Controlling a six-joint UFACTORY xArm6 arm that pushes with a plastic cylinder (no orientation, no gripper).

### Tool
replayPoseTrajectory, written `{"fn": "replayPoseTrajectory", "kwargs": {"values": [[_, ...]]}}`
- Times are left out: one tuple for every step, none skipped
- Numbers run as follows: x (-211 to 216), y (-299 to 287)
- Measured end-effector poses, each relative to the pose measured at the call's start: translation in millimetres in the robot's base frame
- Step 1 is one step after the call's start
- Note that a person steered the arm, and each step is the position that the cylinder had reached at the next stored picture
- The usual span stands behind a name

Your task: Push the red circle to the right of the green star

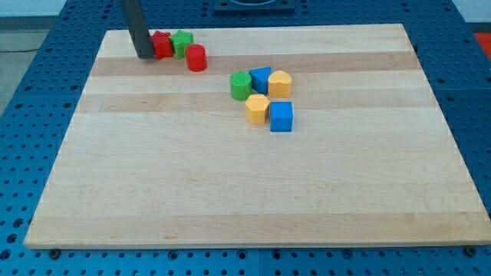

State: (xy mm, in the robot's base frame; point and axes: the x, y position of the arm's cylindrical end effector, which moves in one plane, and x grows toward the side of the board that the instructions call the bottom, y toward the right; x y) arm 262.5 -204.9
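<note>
Red circle point(196, 58): smooth cylinder near the pale wooden worktop's point(253, 199) top-left corner, just right-below the green star point(182, 42). No hand fitted; my tip point(144, 56) touches another red block point(162, 45).

You see a pale wooden board point(253, 184) made of long glued strips, with the grain running from the view's left to the view's right. It lies on a blue metal bench surface point(31, 92) that has a regular grid of small round holes, and this surface shows on every side of the board. At the view's top, in the middle, a dark grey block-like base point(253, 6) is cut by the frame edge. The light is even and soft.
</note>
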Motion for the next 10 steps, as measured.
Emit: {"fn": "replayPoseTrajectory", "kwargs": {"values": [[-4.5, 0.6], [-6.1, 1.3], [23.3, -1.3], [65.7, 21.2], [67.5, 71.2], [56.3, 92.6], [52.2, 92.3], [58.6, 74.1], [48.5, 71.2], [43.0, 79.6]]}}
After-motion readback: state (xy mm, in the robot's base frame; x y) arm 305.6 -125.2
